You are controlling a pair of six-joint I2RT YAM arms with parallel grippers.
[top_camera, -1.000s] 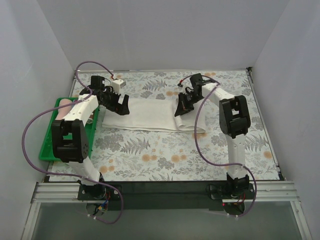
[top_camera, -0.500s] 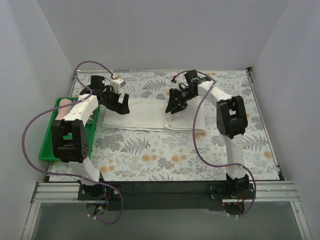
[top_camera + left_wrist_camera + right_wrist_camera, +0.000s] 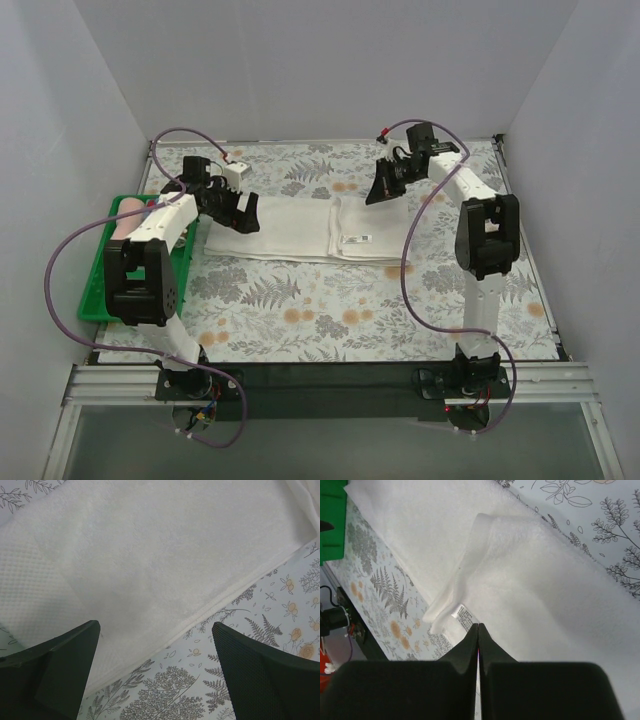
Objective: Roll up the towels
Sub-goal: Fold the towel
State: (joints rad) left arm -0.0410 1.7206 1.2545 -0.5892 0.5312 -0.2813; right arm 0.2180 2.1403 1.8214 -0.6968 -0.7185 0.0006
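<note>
The table has a cover [image 3: 330, 310] with leaves and orange flowers on it. The cream-white towel [image 3: 290, 228] lies flat on this cover, stretched out from left to right.

The green tray [image 3: 95, 285] sits just to the left of the cream-white towel. The small pink towel [image 3: 124, 216] lies in the far end of the tray, partly hidden by the left arm.

The right end of the cream-white towel is folded back over itself. The loose edge of the fold [image 3: 470, 555] stands up a little, like a soft ridge. A small white label [image 3: 360, 238] shows on this folded part, near the front edge of the towel.

The left gripper [image 3: 238, 216] is low over the left end of the cream-white towel. Its two black fingers [image 3: 60, 665] are spread wide apart with nothing between them. I cannot tell if the tips touch the cloth.

The right gripper [image 3: 378, 196] hangs in the air by the far right corner of the cream-white towel and does not touch it. Its fingers [image 3: 465, 650] are pressed tight together and hold nothing.
</note>
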